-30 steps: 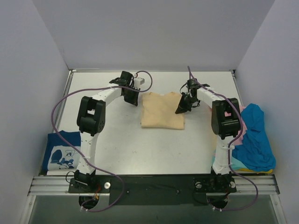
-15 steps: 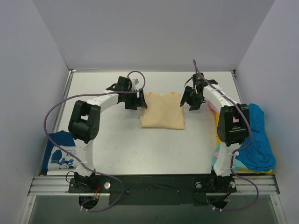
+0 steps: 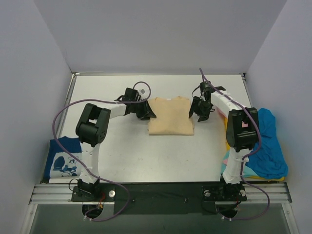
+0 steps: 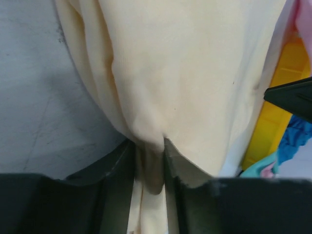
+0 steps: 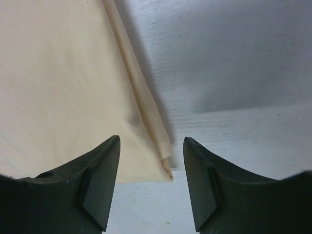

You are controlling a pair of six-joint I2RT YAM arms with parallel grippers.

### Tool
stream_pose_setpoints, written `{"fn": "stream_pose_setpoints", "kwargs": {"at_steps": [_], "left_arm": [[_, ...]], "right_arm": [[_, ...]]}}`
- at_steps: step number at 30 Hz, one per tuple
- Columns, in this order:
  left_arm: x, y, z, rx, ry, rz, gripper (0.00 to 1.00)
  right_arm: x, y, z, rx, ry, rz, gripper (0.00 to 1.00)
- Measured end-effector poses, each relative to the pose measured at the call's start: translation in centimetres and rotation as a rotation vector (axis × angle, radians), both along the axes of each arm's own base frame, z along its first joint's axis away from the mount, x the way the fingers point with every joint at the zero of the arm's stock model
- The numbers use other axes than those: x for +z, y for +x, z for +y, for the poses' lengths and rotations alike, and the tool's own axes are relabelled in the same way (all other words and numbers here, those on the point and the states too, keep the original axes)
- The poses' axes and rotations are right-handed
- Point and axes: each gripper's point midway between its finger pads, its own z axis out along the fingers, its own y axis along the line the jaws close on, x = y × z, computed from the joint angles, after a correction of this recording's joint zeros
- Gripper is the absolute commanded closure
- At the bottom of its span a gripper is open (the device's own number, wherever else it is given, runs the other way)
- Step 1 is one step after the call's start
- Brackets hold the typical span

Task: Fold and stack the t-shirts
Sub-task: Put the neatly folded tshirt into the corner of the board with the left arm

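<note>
Closing in on one side, the left gripper (image 4: pixel 148 165) now has its jaws clenched on the tan t-shirt's (image 3: pixel 169 117) left edge at mid-table (image 3: pixel 146 156). The right gripper (image 5: pixel 151 146) jaws stand spread over its right edge, so the next fold looks near.

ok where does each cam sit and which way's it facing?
Top external: above and behind the bases, looking down on the table; left arm and right arm show whole.
Left wrist: on that wrist, looking along the left fingers, shut on the tan t-shirt.
Right wrist: on that wrist, looking down past the right fingers, open over the shirt's corner.
Shared: all three see the tan t-shirt.
</note>
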Motion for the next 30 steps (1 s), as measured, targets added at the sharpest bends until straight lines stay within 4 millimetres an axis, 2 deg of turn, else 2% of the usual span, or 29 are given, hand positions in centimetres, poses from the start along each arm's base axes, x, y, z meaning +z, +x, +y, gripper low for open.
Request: {"fn": "stream_pose_setpoints", "kwargs": {"at_steps": [1, 2, 6, 10, 13, 16, 19, 22, 27, 30], "left_arm": [[-0.2, -0.2, -0.2, -0.001, -0.016, 0.010, 0.83], [-0.4, -0.4, -0.4, -0.001, -0.030, 0.023, 1.00], [-0.5, -0.9, -1.3, -0.016, -0.095, 0.060, 1.00], [-0.7, -1.4, -0.4, -0.009, -0.114, 0.084, 1.00], [-0.6, -2.2, 2.2, 0.003, -0.080, 0.107, 1.00], [-0.3, -3.0, 6.1, 0.003, -0.010, 0.130, 1.00], [-0.1, -4.5, 9.6, -0.027, 0.083, 0.142, 1.00], [0.3, -7.0, 12.4, -0.103, 0.190, 0.150, 1.00], [1.5, -11.5, 15.9, -0.268, 0.357, 0.155, 1.00], [1.5, -14.4, 18.0, -0.358, 0.452, 0.175, 1.00]], "right_arm": [[0.0, 0.0, 0.0, -0.001, 0.003, 0.000, 0.50], [0.0, 0.0, 0.0, -0.002, 0.007, 0.001, 0.50], [-0.1, -0.2, -0.8, -0.026, 0.023, 0.008, 0.50], [0.5, -0.9, -2.1, -0.059, 0.028, 0.003, 0.50], [2.0, -1.3, -2.9, -0.078, 0.032, -0.032, 0.50], [3.5, -1.7, -3.0, -0.076, 0.038, -0.072, 0.50], [4.1, -1.9, -3.0, -0.074, 0.040, -0.089, 0.50], [4.0, -2.3, -3.1, -0.067, 0.037, -0.083, 0.50], [3.5, -2.9, -3.2, -0.058, 0.031, -0.067, 0.50], [3.7, -3.3, -3.2, -0.053, 0.030, -0.072, 0.50]]}}
